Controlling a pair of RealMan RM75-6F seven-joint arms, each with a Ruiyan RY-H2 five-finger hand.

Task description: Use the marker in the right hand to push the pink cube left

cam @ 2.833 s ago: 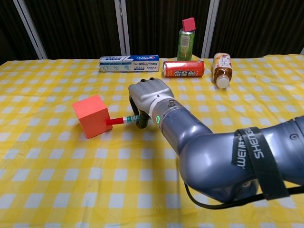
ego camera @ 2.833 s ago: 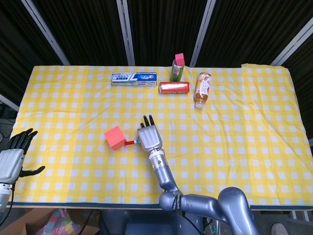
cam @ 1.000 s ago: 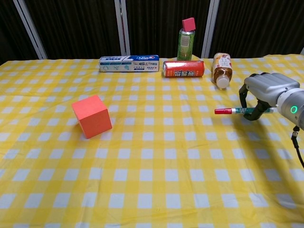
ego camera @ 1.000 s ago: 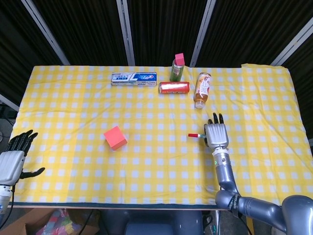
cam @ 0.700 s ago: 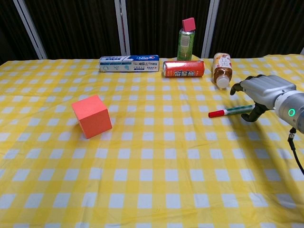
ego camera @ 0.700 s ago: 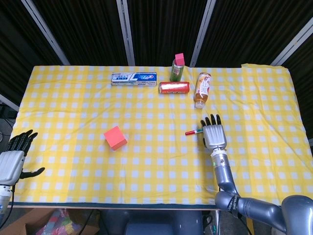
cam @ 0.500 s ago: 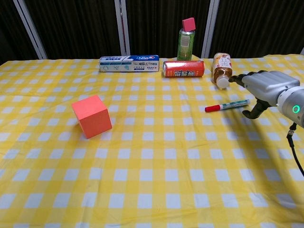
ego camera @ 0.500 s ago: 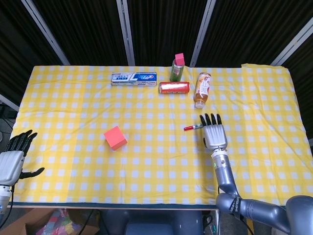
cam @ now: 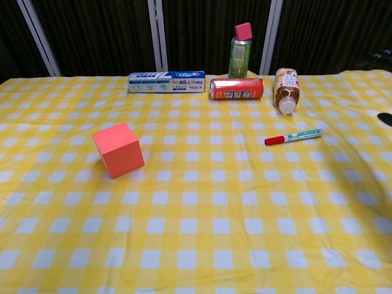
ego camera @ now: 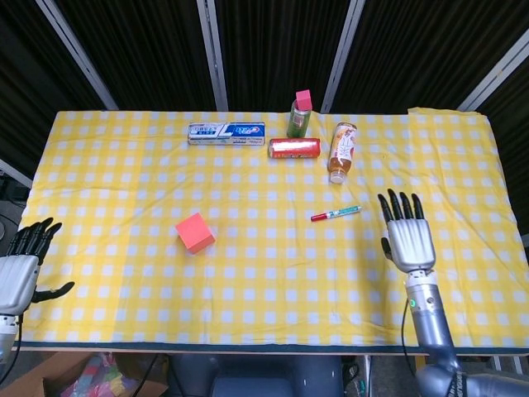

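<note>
Your right hand [ego camera: 407, 240] is empty, fingers spread; left hand [ego camera: 18, 273] idle, fingers apart. Marker [ego camera: 335, 213] lies loose on the cloth, cube [ego camera: 195, 232] well left of it. Push looks finished; otherwise regrasp the marker.

Matt checked cloth [cam: 196, 245]; glossy metal can [cam: 236, 88]; matt pink cube [cam: 119, 149].

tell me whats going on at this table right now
Nothing is being handled at the moment. The red-capped white marker lies loose on the yellow checked tablecloth, and the robot's right hand hovers open to its right, apart from it. The pink cube sits alone further left. The left hand rests open off the table's left edge. A toothpaste box, two cans and a bottle line the far side.
</note>
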